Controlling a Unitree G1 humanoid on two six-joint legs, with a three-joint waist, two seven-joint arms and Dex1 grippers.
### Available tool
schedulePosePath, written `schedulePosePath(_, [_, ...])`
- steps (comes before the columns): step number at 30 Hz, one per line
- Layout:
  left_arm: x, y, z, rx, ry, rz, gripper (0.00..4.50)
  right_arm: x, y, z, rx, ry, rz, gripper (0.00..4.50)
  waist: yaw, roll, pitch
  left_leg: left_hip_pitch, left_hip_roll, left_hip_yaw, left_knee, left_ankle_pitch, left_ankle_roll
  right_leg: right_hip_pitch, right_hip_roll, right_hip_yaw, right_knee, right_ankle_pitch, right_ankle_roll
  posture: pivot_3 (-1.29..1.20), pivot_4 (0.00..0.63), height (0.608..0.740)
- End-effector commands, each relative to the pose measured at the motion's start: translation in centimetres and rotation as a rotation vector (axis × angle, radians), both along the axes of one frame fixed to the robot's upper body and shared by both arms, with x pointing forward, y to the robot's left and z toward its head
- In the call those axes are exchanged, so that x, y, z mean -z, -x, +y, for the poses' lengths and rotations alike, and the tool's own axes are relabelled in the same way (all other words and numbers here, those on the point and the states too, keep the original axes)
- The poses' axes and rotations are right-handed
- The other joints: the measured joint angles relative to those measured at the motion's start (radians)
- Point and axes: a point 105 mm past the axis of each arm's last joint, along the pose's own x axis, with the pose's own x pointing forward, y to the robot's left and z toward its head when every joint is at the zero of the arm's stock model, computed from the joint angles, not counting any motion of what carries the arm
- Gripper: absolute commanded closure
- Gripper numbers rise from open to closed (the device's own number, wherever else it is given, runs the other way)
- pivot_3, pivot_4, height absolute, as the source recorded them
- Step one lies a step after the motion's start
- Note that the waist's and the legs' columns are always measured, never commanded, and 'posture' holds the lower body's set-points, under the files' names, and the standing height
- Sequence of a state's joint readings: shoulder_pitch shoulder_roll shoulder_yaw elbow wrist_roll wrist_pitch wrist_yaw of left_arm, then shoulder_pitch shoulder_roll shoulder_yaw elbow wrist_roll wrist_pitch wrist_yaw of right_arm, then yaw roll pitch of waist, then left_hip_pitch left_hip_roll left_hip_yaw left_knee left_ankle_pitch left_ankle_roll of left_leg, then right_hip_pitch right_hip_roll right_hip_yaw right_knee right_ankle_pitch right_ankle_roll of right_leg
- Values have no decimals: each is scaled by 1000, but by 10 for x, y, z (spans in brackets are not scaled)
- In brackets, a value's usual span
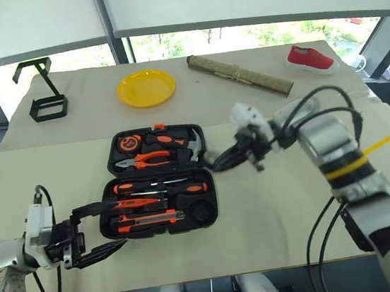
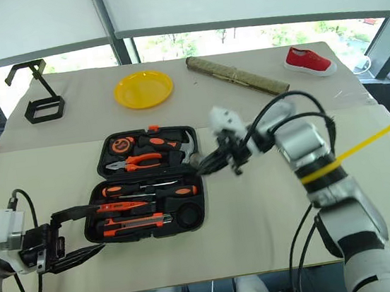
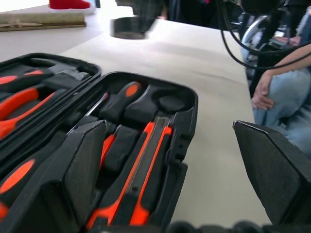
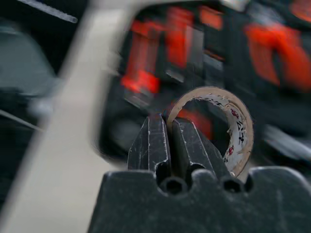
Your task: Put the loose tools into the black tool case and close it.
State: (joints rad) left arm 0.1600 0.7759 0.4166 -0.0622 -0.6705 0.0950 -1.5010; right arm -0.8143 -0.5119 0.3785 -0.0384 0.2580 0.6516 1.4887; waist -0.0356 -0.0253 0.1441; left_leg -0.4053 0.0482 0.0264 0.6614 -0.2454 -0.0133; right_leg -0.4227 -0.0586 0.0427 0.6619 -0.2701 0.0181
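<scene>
The black tool case [image 1: 213,186] lies open on the table. In its near half sit two orange-and-black screwdrivers [image 1: 160,184], a slim red screwdriver [image 1: 134,204] and the utility knife [image 1: 150,219], beside a bare round recess [image 1: 201,211]. My right gripper [image 1: 215,163] hangs just off the case's right edge, shut on the rim of the small tape roll [image 4: 238,131]. My left gripper [image 1: 117,223] stands open at the case's near left corner, one finger over the rim and one in front of it, with nothing held.
The case's far half holds orange pliers [image 1: 147,160], a round tape measure [image 1: 130,143] and a hammer [image 1: 188,147]. Further back lie a yellow plate [image 1: 146,88], a black wire stand [image 1: 45,93], a rolled mat [image 1: 240,75] and a red shoe [image 1: 310,59]. A person [image 3: 282,87] sits past the table's right edge.
</scene>
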Motion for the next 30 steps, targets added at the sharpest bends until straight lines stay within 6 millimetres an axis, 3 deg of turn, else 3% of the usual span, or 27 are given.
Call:
schedulePosePath(1, [-4,5,5,-24,-18,-26,0,20,9,6,35,86,-23,4389,8,0,0,0,-1,0,1,0,0,1,-1,0,-1,0,0,0,150,740])
schedulePosePath(4, [-5,9,4,-27,-9,-17,0,39,15,-1,47,176,-4,4389,21,-1,0,0,-2,3,5,0,0,1,-1,0,-1,0,0,0,150,740])
schedulePosePath(9, [-1,15,-2,-10,1,9,0,52,11,2,110,204,-9,4389,20,-2,0,0,-1,7,6,0,0,1,1,0,0,0,0,0,150,740])
schedulePosePath(15, [-6,6,-3,-21,6,-15,0,63,11,-4,108,284,-27,4389,23,-3,0,0,-1,7,7,0,0,2,1,0,0,0,0,0,150,740])
schedulePosePath(20, [-9,1,-1,-67,18,-15,0,58,21,-4,47,285,4,2803,23,-4,-1,0,-1,7,7,0,0,2,1,0,0,0,0,0,150,740])
schedulePosePath(24, [-9,0,3,-124,25,31,0,41,29,-6,-28,264,44,1485,22,-5,0,-1,-1,6,7,0,0,1,1,0,-1,0,0,0,150,740])
schedulePosePath(28, [-5,-4,13,-214,-24,43,0,19,32,-4,-80,130,49,177,16,-5,0,0,0,6,7,0,1,1,1,0,0,0,0,0,150,740])
schedulePosePath(30, [-6,-9,22,-293,-36,36,0,6,30,-9,-55,51,60,177,17,-5,0,0,0,6,7,0,0,1,2,0,0,0,0,0,150,740])
